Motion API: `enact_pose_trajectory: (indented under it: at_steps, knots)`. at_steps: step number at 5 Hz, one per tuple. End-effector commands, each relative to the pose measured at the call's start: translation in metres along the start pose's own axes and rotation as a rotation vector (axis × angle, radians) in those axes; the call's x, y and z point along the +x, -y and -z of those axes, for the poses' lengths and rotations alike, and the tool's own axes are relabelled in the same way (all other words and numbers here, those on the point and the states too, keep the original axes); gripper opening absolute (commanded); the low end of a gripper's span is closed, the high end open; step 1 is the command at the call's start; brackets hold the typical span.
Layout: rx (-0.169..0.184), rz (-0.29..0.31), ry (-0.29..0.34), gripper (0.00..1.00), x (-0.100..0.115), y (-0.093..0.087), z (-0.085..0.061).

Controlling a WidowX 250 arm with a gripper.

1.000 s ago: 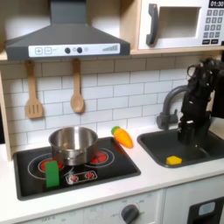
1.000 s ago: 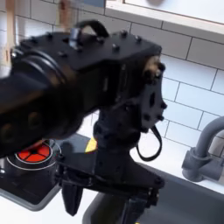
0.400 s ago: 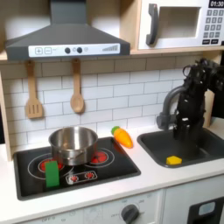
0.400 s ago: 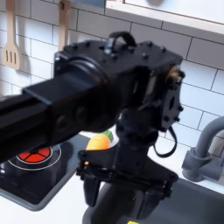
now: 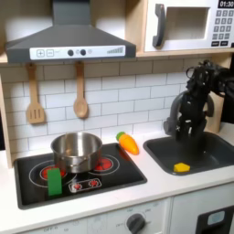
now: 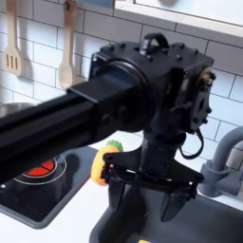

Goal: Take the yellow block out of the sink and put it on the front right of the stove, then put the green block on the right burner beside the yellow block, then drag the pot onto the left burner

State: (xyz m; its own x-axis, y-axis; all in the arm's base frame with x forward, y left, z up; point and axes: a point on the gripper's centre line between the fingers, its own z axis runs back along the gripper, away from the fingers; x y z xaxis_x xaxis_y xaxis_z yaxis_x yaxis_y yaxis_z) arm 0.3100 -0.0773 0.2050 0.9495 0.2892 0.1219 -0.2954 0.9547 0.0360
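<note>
Your gripper (image 6: 144,196) is hanging over the sink (image 5: 208,164) with its two fingers (image 6: 116,194) spread wide apart, holding and touching nothing. Compared with a second ago, you have moved sideways at about the same height: in the second exterior view the gripper (image 5: 191,135) is now farther to the right.

The yellow block (image 5: 182,167) is lying alone on the sink floor, near its front edge, untouched. On the stove (image 5: 119,174), at the first exterior view's left, the pot (image 5: 77,151) is standing between the two burners toward the back, and you cannot tell what it is holding. The green block (image 5: 54,180) is standing upright on the left burner (image 5: 44,171), just in front of the pot. The right burner (image 5: 105,164) is partly covered by the pot. An orange carrot toy (image 5: 129,143) is lying on the desk (image 5: 164,190) between stove and sink.
</note>
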Motion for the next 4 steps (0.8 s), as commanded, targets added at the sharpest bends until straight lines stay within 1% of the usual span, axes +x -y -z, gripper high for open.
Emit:
enact_pose_trajectory:
  at_steps: [1, 2, 3, 4]
  knots:
    - [0.009, -0.036, -0.007, 1.0, 0.022, 0.015, 0.01]
    - [0.016, -0.036, -0.009, 1.0, 0.028, 0.02, 0.012]
    - [0.03, -0.028, -0.023, 1.0, 0.024, 0.016, 0.019]
    - [0.042, -0.023, -0.038, 1.0, 0.022, 0.015, 0.021]
